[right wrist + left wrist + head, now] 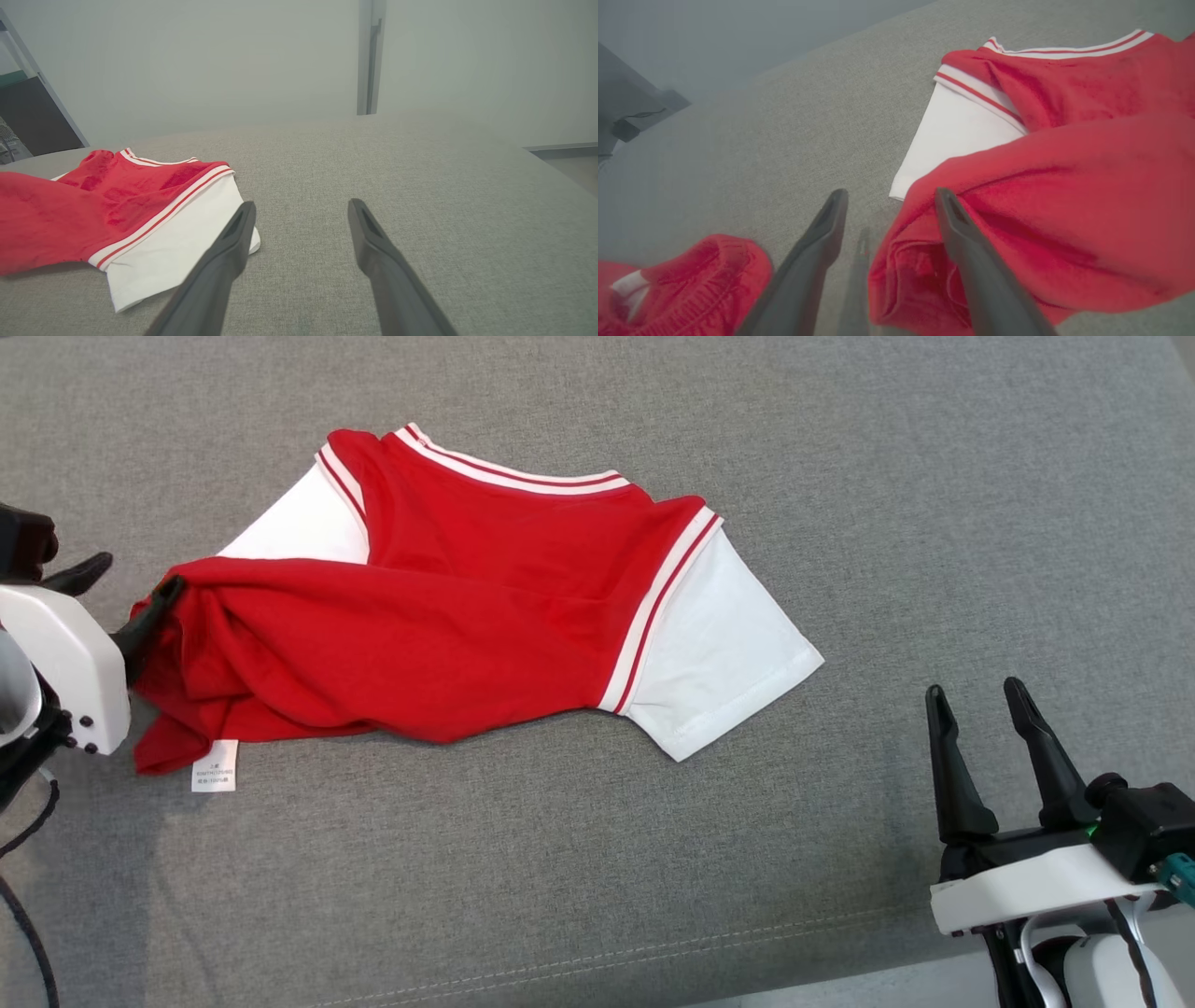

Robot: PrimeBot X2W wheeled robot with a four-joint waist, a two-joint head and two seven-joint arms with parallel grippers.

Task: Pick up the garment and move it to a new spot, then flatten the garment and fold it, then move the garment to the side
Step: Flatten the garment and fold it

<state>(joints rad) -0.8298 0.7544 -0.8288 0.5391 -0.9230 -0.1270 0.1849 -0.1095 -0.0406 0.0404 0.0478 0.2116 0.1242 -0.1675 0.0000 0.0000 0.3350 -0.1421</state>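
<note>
The garment (pixel 467 616) is a red shirt with white sleeves and red-and-white striped trim, lying crumpled and partly folded over itself on the grey cushioned surface (pixel 597 859). My left gripper (pixel 131 577) is at the shirt's left edge, fingers apart. In the left wrist view the garment (pixel 1064 186) has its bunched red edge lying loosely between the spread fingers of the left gripper (pixel 891 197), and one finger (pixel 971 261) rests over the cloth. My right gripper (pixel 976 695) stands open and empty, to the right of the white sleeve (pixel 173 252) and well apart from it in the head view.
A white care label (pixel 214 765) hangs at the shirt's lower left corner. A stitched seam (pixel 653 952) runs near the cushion's front edge. Free grey surface lies to the right and front. A dark cable (pixel 28 905) hangs by my left arm.
</note>
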